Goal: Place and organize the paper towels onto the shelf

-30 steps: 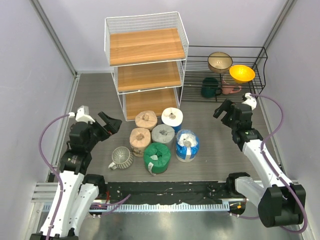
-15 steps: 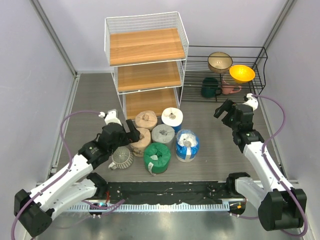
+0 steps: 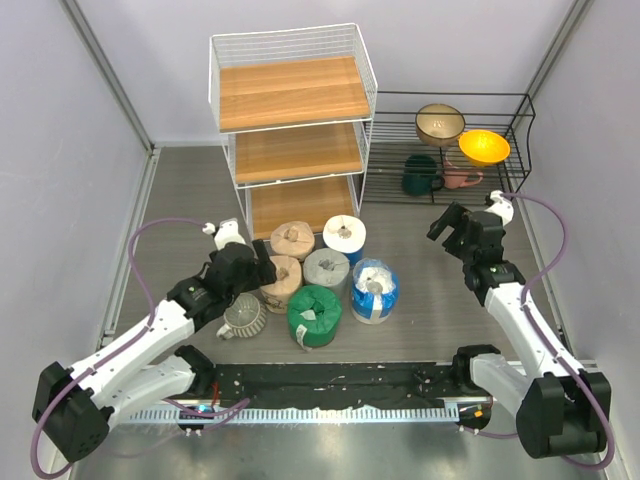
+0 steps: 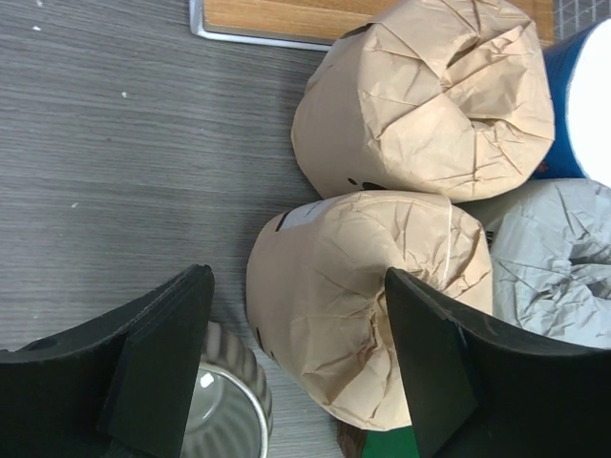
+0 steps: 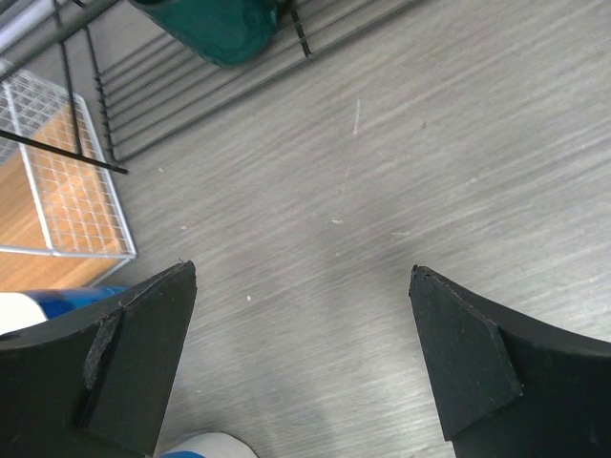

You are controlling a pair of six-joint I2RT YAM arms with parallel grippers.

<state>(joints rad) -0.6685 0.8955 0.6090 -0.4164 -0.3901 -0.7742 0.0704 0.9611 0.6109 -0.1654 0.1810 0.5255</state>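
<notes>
Just in front of the shelf (image 3: 295, 92), six wrapped paper towels (image 3: 327, 268) cluster on the surface (image 3: 190, 200); left fingers (image 4: 158, 353) stand wide astride the nearer tan roll (image 4: 363, 296), not yet clamped; right fingers (image 5: 134, 353) gape over nothing; likely light, squashy, crinkly, so pinch its sides gently.

Ribbed pale mug (image 3: 242, 314); black wire rack (image 3: 392, 165) (orange bowl (image 3: 484, 146), green mug (image 3: 419, 175) inside)
</notes>
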